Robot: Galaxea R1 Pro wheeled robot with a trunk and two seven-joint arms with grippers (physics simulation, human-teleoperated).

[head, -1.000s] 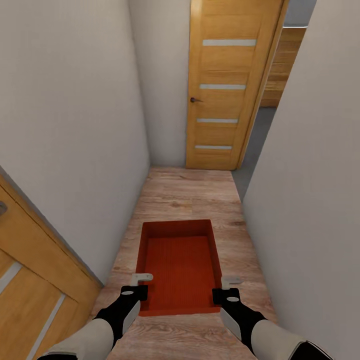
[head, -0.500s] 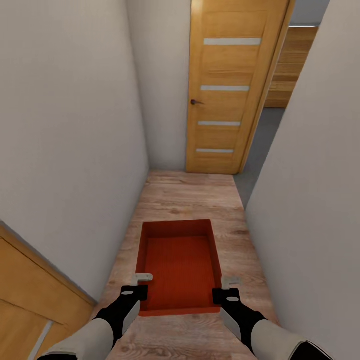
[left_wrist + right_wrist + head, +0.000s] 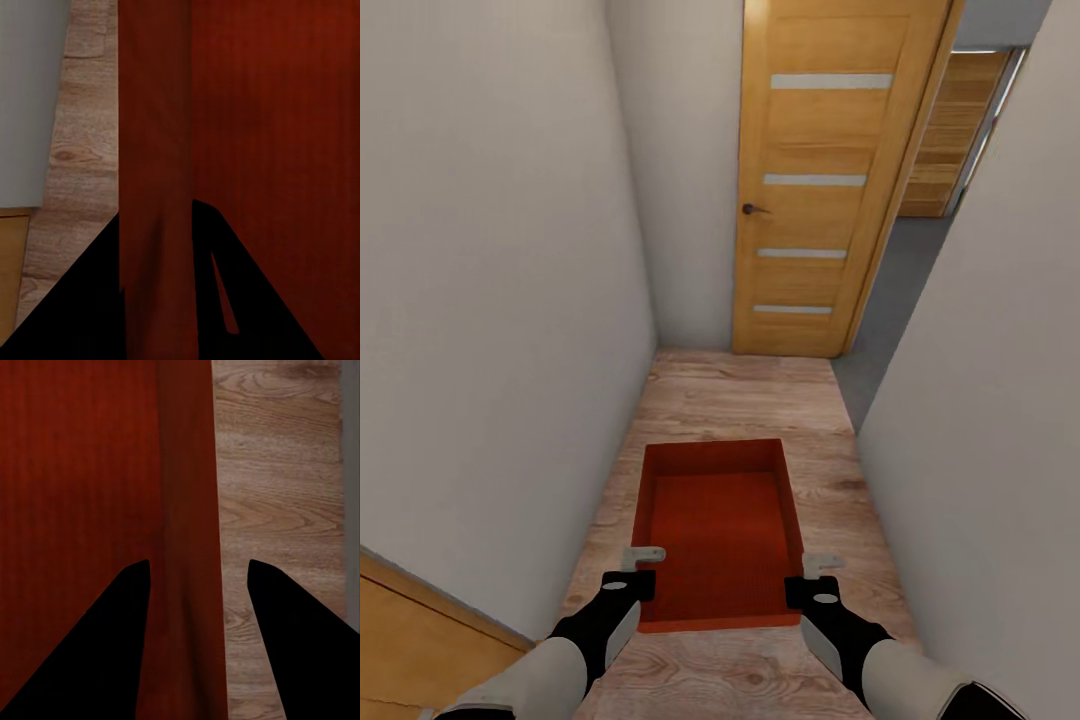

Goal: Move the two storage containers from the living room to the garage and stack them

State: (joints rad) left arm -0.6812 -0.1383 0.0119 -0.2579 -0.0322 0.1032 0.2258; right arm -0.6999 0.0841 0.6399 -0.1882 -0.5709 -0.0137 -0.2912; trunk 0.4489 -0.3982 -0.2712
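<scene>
While walls [image 3: 500,300] flank container [image 3: 720,530], door [image 3: 815,180] open ahead

Narrow hallway w/ plain white walls [image 3: 490,300] both sides. Light wood-plank floor [image 3: 740,395] runs fwd to an open orange wood door [image 3: 815,180] w/ four pale slats & dark handle. To its right, an opening w/ grey floor [image 3: 905,270] & a wood slatted panel [image 3: 955,130] beyond. Another orange door's edge [image 3: 410,630] at lower left. Even, soft light.
</scene>
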